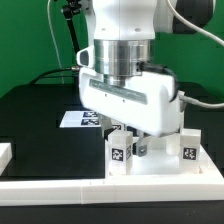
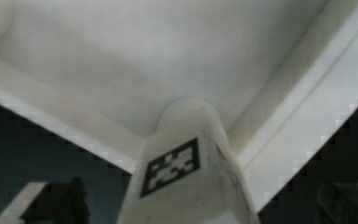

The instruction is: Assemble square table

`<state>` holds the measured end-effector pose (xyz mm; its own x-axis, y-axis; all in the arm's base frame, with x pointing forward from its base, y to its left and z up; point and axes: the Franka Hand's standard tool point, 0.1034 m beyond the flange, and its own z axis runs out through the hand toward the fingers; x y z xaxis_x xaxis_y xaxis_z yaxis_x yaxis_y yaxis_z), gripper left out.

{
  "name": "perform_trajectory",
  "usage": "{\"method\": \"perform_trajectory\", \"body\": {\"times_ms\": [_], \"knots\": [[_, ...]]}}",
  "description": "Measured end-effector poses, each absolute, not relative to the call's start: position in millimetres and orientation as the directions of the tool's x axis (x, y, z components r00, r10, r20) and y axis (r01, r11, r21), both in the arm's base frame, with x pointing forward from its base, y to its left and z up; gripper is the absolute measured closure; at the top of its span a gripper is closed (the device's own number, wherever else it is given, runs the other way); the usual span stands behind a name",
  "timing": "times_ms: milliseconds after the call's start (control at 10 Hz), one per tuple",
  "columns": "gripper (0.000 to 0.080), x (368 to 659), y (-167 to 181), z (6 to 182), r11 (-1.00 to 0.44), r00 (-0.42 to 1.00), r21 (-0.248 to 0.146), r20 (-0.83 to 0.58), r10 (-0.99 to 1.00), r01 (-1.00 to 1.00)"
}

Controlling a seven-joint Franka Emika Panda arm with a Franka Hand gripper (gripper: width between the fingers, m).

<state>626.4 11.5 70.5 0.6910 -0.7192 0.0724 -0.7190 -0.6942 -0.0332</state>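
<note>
Nearest the camera in the exterior view, a long low white border wall [image 1: 60, 190] runs along the front edge of the black worktop [image 1: 35, 120]. Just behind it lies the square table top [image 1: 165, 170], a white tray-like piece with a raised rim, at the front of the worktop toward the exterior view's right. At least three white legs stand upright in it, two of them showing a black-and-white tag: one leg [image 1: 120, 152] toward the middle, a second leg [image 1: 190, 146] at the top's corner on the exterior view's right.

The gripper [image 1: 133, 145] hangs low over the top, right beside the first leg. Its jaws stand wide apart and grip nothing; in the wrist view the tagged leg [image 2: 185, 165] rises between the two dark fingertips [image 2: 43, 205], with a gap showing on each side, and the white inside of the top [image 2: 140, 50] fills the rest.

By my reading, the step in hand is seating this leg in its corner socket, and the jaws have just let go or are about to take hold. The next move likely calls for closing on the leg squarely and turning it without tilting it, or lifting straight up clear of it. Whether the leg is fully seated I cannot tell.

Farther back, the marker board [image 1: 80, 118] lies flat on the worktop, partly hidden by the arm. Behind everything is a green backdrop [image 1: 25, 40], with black cables hanging.
</note>
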Motion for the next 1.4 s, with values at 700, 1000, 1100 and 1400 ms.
{"method": "perform_trajectory", "body": {"times_ms": [700,1000,1100,1400], "knots": [[0.0511,625.7,11.2,69.3,-0.528,0.525,-0.043,0.066,-0.849,-0.848],[0.0511,626.5,6.8,68.9,-0.205,0.205,-0.061,0.014,-0.979,-0.977],[0.0511,627.0,4.2,69.0,-0.022,0.024,-0.054,-0.023,-0.999,-0.998],[0.0509,628.3,9.8,69.3,0.345,-0.342,-0.04,-0.072,-0.937,-0.938]]}}
